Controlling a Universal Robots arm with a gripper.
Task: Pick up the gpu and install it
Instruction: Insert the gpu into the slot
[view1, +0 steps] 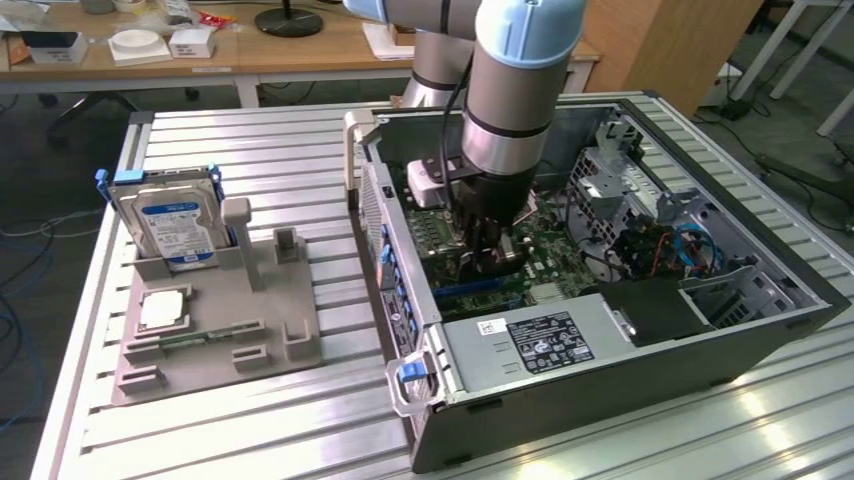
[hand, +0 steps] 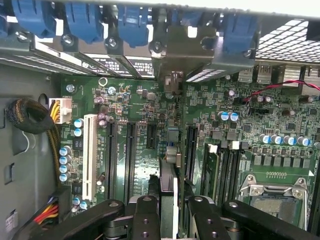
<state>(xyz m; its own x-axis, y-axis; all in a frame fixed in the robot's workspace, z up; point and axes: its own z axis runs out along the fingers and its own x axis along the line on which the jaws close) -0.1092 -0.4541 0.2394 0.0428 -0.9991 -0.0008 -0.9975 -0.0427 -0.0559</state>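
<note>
My gripper (view1: 478, 255) reaches down inside the open computer case (view1: 787, 300), just above the green motherboard (view1: 554, 255). In the wrist view the gripper (hand: 169, 212) is shut on the gpu (hand: 169, 175), which shows edge-on as a thin card between the two black fingers (hand: 145, 215). The card stands upright over the long black expansion slots (hand: 131, 155). Its silver end bracket (hand: 172, 50) sits at the case's rear slot openings, beside the blue retention clips (hand: 130, 22). The card's lower edge and its slot are hidden under it.
A grey fixture (view1: 214, 310) on the slatted table holds a hard drive (view1: 171, 228) and a memory stick (view1: 203, 336). Inside the case are the power supply (view1: 541, 345), drive cage (view1: 627, 180), cables (hand: 30, 117) and the CPU socket (hand: 270, 195).
</note>
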